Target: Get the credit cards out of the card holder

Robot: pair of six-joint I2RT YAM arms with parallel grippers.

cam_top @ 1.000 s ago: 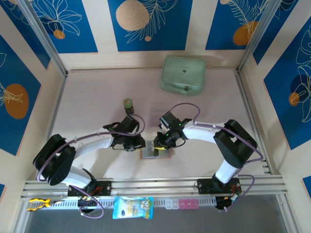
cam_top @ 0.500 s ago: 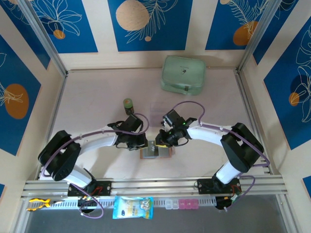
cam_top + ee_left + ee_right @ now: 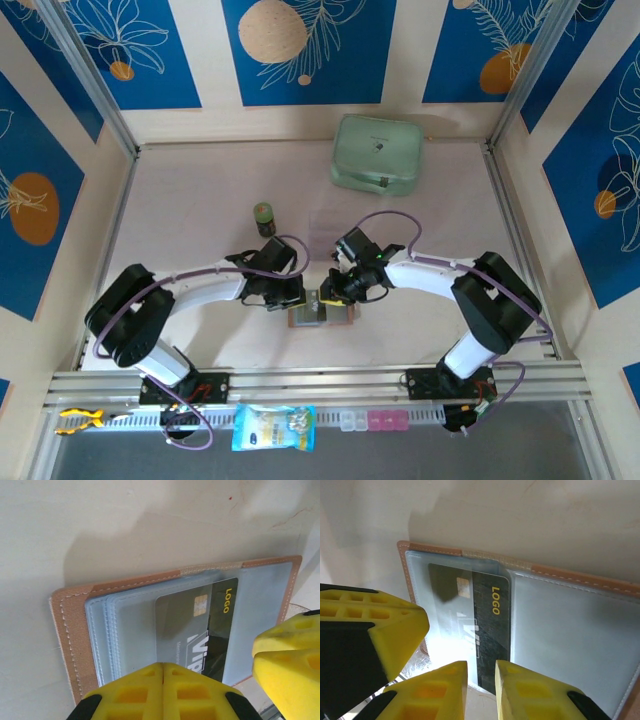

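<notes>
The top camera sits above and behind the arms' bases, well off. It looks down and forward over the whole table (image 3: 200, 190) to the far wall (image 3: 300, 120). In this view the wallet (image 3: 322, 316) is small, at the middle near the near edge.

Each wrist camera hangs very close over the open wallet (image 3: 70, 625), looking down past its own yellow fingers (image 3: 130, 692) at the frame's bottom, with the far side at the top.

The wrist views share the card (image 3: 200, 615) (its chip and LOGO stand alike in both). Each also catches a finger of the other arm, at the right in the left view and at the left (image 3: 375, 625) in the right view.
</notes>
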